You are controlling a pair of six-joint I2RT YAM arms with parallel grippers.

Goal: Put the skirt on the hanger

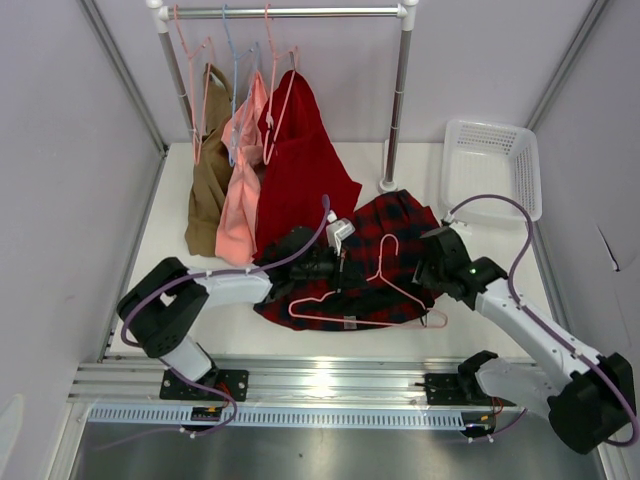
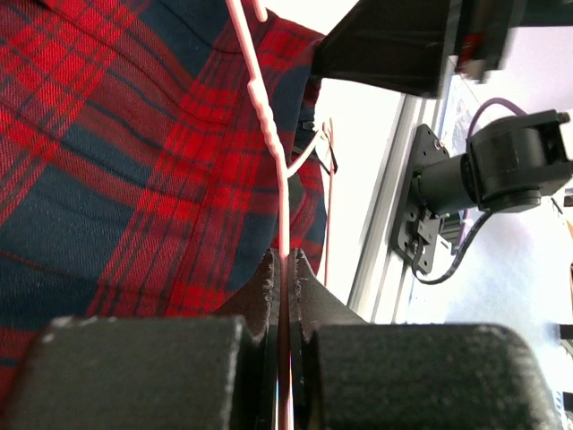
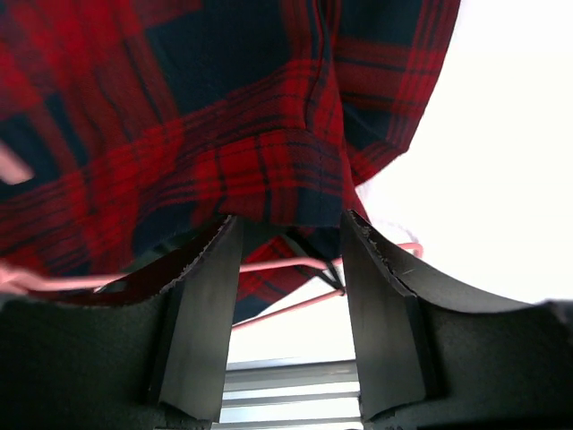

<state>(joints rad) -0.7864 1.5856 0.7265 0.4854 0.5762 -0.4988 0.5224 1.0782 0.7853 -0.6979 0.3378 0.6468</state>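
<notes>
The red and navy plaid skirt (image 1: pixel 395 235) lies crumpled on the table in front of the arms. Held up over it is the pale-pink wire hanger (image 1: pixel 395 290), its hook pointing toward the rack. My left gripper (image 1: pixel 338 262) sits at the skirt's left side and is shut on the hanger's wire (image 2: pixel 269 134), which runs straight between its jaws (image 2: pixel 285 255) over the plaid skirt (image 2: pixel 134 179). My right gripper (image 1: pixel 437 262) is at the skirt's right edge. It stands open (image 3: pixel 286 224), with the skirt's hem (image 3: pixel 269 170) just beyond its tips and the hanger's wire (image 3: pixel 277 264) showing in the gap, untouched.
A clothes rack (image 1: pixel 395 100) stands at the back with a tan garment (image 1: pixel 207 190), a salmon-pink one (image 1: pixel 240 180) and a plain red one (image 1: pixel 300 170) hanging, plus a light-blue hanger (image 1: pixel 232 60). A white basket (image 1: pixel 492 165) is back right. A metal rail (image 1: pixel 320 380) runs along the near edge.
</notes>
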